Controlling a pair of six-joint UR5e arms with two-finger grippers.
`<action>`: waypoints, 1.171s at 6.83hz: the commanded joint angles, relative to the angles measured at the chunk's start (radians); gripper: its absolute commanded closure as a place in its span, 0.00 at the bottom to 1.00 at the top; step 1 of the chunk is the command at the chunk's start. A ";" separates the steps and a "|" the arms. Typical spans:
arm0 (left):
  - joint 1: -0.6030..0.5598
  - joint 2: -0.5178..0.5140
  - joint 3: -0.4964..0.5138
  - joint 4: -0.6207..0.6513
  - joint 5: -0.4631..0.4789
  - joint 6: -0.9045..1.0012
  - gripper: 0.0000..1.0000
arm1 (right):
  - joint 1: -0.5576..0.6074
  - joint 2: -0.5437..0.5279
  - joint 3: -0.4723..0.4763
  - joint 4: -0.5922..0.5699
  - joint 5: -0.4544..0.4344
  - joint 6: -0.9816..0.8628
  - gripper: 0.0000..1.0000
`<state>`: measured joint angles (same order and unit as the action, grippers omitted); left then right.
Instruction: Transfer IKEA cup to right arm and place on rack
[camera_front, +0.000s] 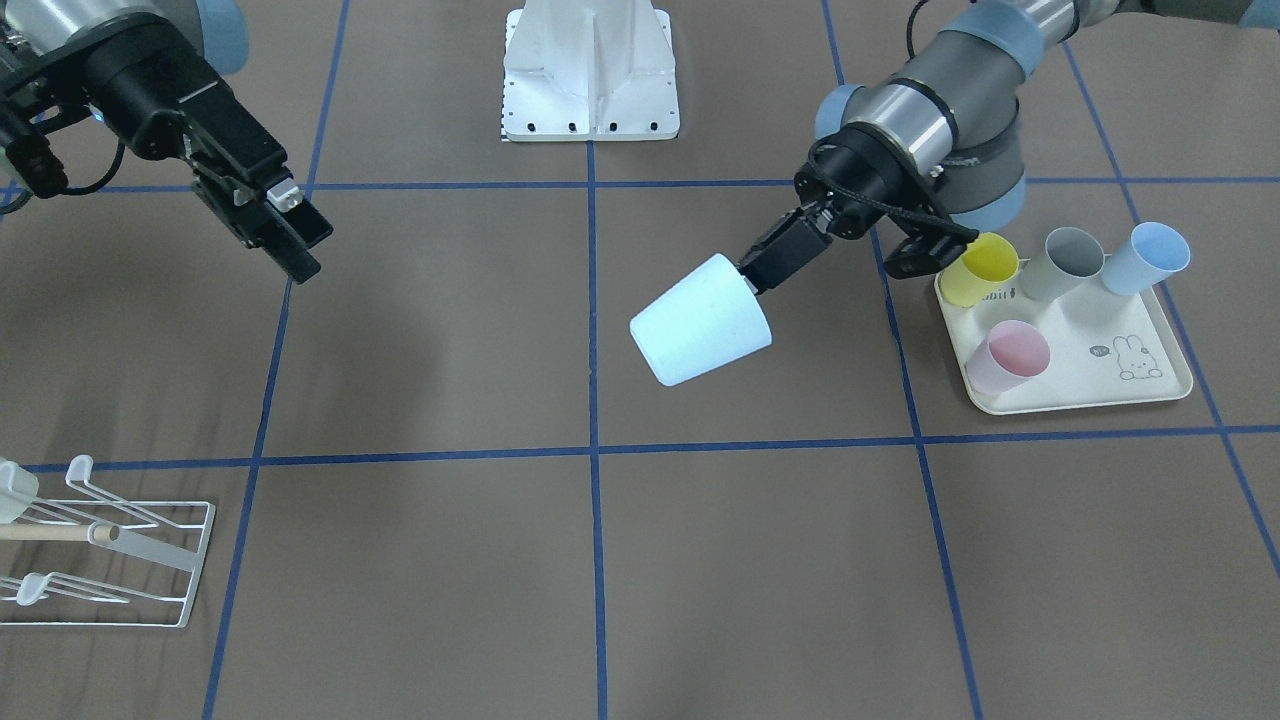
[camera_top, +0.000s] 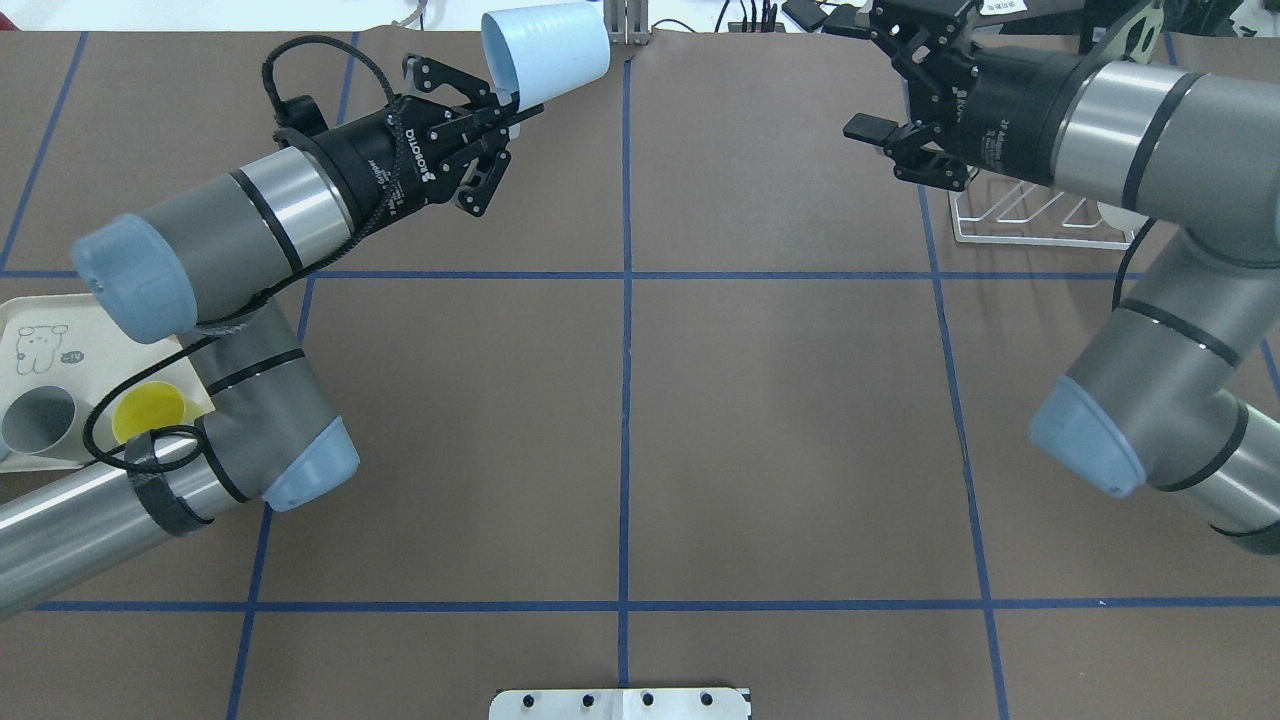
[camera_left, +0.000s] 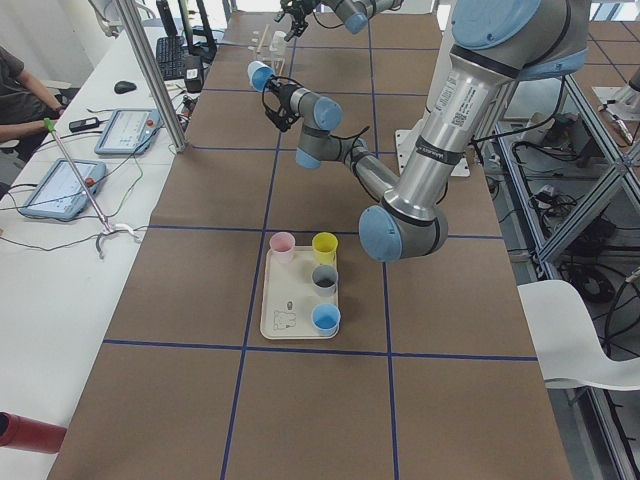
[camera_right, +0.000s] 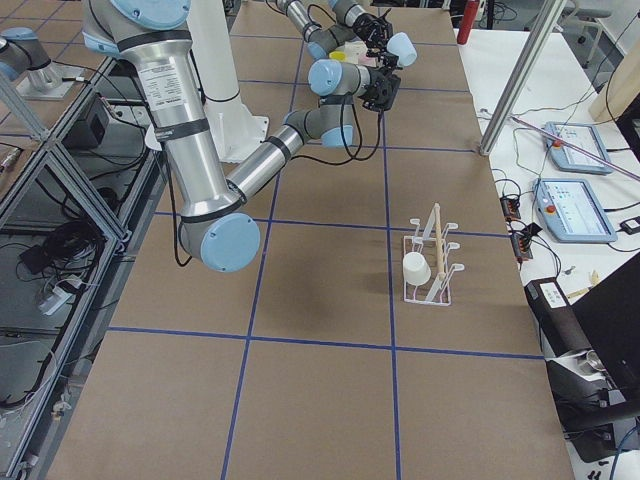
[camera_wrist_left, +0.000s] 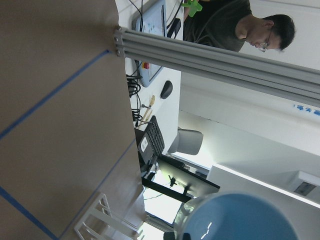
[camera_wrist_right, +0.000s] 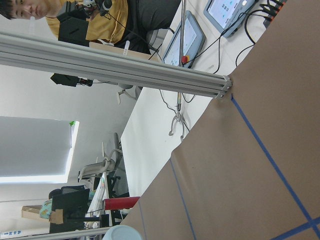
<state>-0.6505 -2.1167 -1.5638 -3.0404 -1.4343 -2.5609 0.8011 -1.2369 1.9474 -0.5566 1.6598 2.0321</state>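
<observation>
The light-blue cup (camera_wrist_left: 240, 220) sticks out ahead of my left gripper. My left tool (camera_front: 760, 272) is clenched on its rim, holding it tipped sideways above the tabletop (camera_front: 450, 350). My right tool (camera_front: 312, 250) hangs spread wide, well apart from the cup. The white rack (camera_front: 190, 560) stands on the tabletop near my right tool.

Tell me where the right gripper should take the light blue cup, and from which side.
Probably the bare wall near the closed bottom of the light blue cup, coming from the robot's right. The left gripper pinches the rim, and the bottom end points away from it.
</observation>
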 joint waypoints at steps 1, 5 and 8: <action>0.023 -0.057 0.062 -0.054 0.061 -0.108 1.00 | -0.129 0.054 -0.016 0.027 -0.180 0.025 0.00; 0.049 -0.077 0.065 -0.046 0.069 -0.119 1.00 | -0.206 0.125 -0.076 0.027 -0.275 0.023 0.00; 0.077 -0.103 0.093 -0.040 0.075 -0.119 1.00 | -0.207 0.152 -0.107 0.026 -0.281 0.023 0.00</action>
<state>-0.5817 -2.2142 -1.4746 -3.0814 -1.3618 -2.6789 0.5951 -1.0917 1.8493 -0.5295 1.3803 2.0555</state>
